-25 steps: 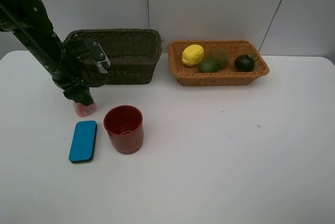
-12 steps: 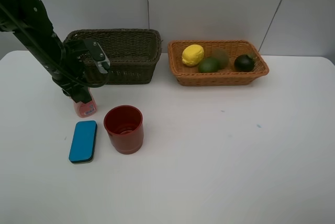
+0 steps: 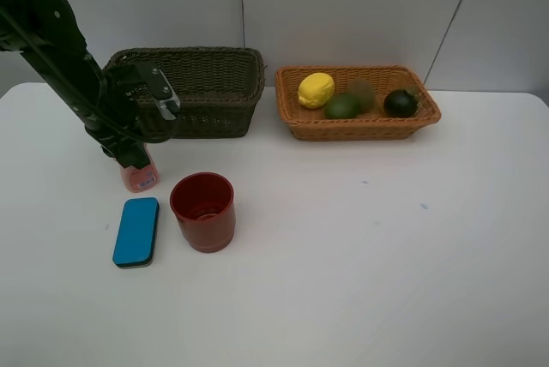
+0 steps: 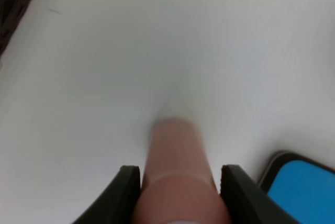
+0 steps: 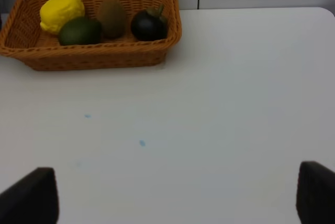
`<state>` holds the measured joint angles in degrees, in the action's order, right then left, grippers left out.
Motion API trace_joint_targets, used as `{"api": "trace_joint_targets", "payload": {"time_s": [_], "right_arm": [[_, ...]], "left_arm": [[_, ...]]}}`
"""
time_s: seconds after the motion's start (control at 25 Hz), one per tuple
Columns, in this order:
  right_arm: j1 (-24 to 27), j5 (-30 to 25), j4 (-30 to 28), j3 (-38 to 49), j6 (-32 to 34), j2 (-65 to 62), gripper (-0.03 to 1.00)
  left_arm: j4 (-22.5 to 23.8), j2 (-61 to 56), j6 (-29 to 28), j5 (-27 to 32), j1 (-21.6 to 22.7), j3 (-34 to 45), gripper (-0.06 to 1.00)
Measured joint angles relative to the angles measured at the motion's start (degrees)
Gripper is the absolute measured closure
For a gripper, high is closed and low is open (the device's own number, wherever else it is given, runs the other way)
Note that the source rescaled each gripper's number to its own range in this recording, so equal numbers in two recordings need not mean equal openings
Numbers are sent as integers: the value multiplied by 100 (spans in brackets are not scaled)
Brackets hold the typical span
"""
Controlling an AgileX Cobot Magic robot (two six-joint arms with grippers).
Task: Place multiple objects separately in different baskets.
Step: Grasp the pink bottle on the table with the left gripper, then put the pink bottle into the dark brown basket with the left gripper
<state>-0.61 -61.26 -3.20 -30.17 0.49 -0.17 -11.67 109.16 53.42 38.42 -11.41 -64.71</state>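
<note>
One-handed at this moment: gripping the pink bottle point(image 3: 140, 178) with the left gripper point(image 3: 134, 159), pressing both dark fingers point(image 4: 128, 195) against opposite sides of the bottle's body, as seen from the left wrist. Clamping it from above, near the top, and so hiding the cap. Holding it upright or nearly so, at the left of the white table point(image 3: 386, 255), just in front of the dark olive-brown basket point(image 3: 184, 55) and apart from it. Failing to tell, from either view, whether it is touching the tabletop or hanging just over it. Catching a blue corner of the blue eraser point(image 3: 136, 231) close by the bottle in the left wrist view. Seeing that eraser lying flat just in front of the bottle, and the red cup point(image 3: 203, 211) standing upright, mouth up, just to the eraser's right, neither one being touched. Spreading the right gripper point(image 5: 170, 200) wide, holding nothing, hanging over bare table well apart from the light orange-tan basket point(image 5: 94, 59). Seeing four fruits sitting in that shallower basket in a loose row: yellow lemon point(image 3: 316, 90) at the left end, green lime point(image 3: 341, 107) just beside it toward the front, brown kiwi point(image 3: 362, 93) behind the lime, dark green mangosteen point(image 3: 400, 103) toward the right end.
</note>
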Motion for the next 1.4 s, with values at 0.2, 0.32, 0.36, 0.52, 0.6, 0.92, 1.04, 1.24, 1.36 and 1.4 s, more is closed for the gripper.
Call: {"api": "trace_joint_targets", "payload": {"time_s": [0.2,0.32,0.36,0.52,0.6,0.92,1.04,1.24,1.36,1.4], "right_arm": [[0,0,0,0,0,0,-3],[0,0,0,0,0,0,-3],[0,0,0,0,0,0,-3],[0,0,0,0,0,0,-3],[0,0,0,0,0,0,-3],[0,0,0,0,0,0,-3],[0,0,0,0,0,0,-3],[0,0,0,0,0,0,-3],[0,0,0,0,0,0,-3],[0,0,0,0,0,0,-3]], "left_arm": [[8,-467,0,315,0,0,52],[14,-902,0,538,0,0,52],[14,-1040,0,578,0,0,52],[14,-1682,0,618,0,0,52],[14,-1969,0,535,0,0,52],[31,-2243,-788,100,0,-484,52],[188,-2237,-1634,-4,0,-888,52],[654,-1843,-3515,158,0,-1723,52],[1068,-1404,-4579,373,0,-2264,52],[1219,-1232,-4875,503,0,-2461,52]]}}
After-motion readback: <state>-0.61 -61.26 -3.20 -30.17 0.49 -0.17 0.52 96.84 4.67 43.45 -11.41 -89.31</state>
